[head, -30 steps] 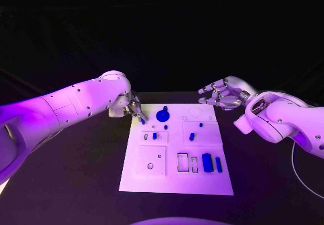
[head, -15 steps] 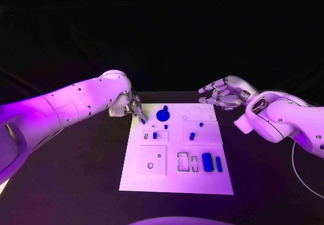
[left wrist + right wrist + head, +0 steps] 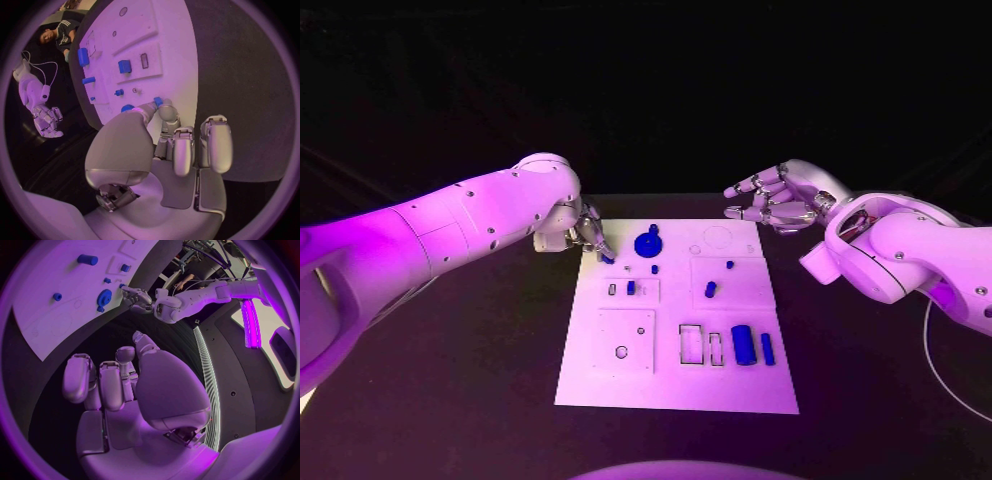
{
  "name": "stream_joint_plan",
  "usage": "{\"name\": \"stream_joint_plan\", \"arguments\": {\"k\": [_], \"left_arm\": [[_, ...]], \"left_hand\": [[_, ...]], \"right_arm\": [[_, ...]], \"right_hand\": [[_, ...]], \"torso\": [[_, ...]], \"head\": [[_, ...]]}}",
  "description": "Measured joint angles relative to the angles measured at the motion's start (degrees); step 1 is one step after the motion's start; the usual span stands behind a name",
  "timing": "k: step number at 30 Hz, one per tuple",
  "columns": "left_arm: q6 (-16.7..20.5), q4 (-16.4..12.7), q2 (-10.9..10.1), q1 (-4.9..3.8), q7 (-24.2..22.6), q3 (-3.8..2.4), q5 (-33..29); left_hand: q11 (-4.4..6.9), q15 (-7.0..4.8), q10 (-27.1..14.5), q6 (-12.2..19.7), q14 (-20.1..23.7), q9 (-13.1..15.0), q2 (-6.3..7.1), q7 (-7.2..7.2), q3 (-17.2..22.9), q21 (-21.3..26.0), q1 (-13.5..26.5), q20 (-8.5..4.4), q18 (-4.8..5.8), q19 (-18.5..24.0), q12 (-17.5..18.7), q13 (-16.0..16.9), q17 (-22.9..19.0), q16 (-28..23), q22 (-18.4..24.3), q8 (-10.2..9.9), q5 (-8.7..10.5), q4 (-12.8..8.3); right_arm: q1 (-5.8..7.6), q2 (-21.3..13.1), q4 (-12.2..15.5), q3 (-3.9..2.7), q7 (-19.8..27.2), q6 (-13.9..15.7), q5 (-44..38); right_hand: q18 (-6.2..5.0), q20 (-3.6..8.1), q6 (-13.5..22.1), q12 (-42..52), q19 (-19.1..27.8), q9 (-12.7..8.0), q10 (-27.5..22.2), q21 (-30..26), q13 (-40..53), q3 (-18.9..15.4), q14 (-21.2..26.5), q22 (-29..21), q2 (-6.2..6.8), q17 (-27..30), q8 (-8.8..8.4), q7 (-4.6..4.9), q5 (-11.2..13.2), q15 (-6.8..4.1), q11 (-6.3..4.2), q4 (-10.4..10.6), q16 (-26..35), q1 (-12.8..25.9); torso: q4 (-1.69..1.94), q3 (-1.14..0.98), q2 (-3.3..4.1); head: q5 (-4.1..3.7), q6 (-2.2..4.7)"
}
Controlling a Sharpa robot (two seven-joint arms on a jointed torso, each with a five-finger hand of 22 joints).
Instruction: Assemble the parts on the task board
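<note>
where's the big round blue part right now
In the head view the round blue part sits at the task board's far end, left of centre, just beside the left hand.

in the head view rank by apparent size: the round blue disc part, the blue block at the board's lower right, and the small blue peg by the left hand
1. blue block, close to the disc; the nearer camera may flatter it
2. round blue disc part
3. small blue peg at the left hand
</note>
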State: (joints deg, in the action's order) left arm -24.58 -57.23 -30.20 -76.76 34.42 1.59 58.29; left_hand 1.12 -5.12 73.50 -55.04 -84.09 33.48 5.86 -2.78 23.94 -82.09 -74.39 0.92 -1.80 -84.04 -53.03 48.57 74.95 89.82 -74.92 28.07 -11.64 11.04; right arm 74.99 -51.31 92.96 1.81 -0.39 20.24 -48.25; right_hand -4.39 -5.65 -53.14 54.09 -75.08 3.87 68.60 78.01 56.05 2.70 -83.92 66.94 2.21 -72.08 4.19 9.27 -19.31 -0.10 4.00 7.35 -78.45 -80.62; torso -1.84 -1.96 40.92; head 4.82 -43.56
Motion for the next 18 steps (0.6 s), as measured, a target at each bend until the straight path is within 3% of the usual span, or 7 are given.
{"name": "stream_joint_plan", "arguments": {"k": [10,18], "left_arm": [[3.98,-1.83,-1.61,0.60,-1.52,0.14,-1.49],[7.71,-5.84,-4.76,0.79,-2.73,0.21,-5.24]], "left_hand": [[0.53,0.00,1.35,-0.10,0.00,1.17,2.38,-0.10,3.13,-0.39,2.43,0.00,-0.01,0.00,-1.23,1.05,-0.01,0.00,0.00,1.20,-4.76,-1.27],[0.64,0.00,2.27,-0.66,0.00,1.49,3.34,0.03,4.23,-0.64,3.74,0.00,0.00,0.00,-2.16,1.96,-0.01,0.00,0.01,1.65,-7.11,-2.37]], "right_arm": [[0.00,0.00,0.03,0.00,0.13,0.00,0.08],[-0.03,-0.07,0.01,0.00,0.24,0.00,0.16]], "right_hand": [[0.00,0.00,0.00,0.00,0.00,0.00,0.00,0.00,0.07,0.00,0.00,0.00,0.00,0.00,0.00,0.00,0.00,0.00,0.00,0.00,0.00,0.00],[0.00,0.00,-0.18,0.37,0.00,0.00,0.00,0.00,0.16,0.00,0.00,-0.08,-0.02,0.00,0.00,-0.19,0.01,0.00,0.00,0.00,0.00,0.02]], "torso": [[-0.01,0.01,0.00],[-0.01,0.01,0.01]], "head": [[0.09,0.08],[0.10,0.20]]}}
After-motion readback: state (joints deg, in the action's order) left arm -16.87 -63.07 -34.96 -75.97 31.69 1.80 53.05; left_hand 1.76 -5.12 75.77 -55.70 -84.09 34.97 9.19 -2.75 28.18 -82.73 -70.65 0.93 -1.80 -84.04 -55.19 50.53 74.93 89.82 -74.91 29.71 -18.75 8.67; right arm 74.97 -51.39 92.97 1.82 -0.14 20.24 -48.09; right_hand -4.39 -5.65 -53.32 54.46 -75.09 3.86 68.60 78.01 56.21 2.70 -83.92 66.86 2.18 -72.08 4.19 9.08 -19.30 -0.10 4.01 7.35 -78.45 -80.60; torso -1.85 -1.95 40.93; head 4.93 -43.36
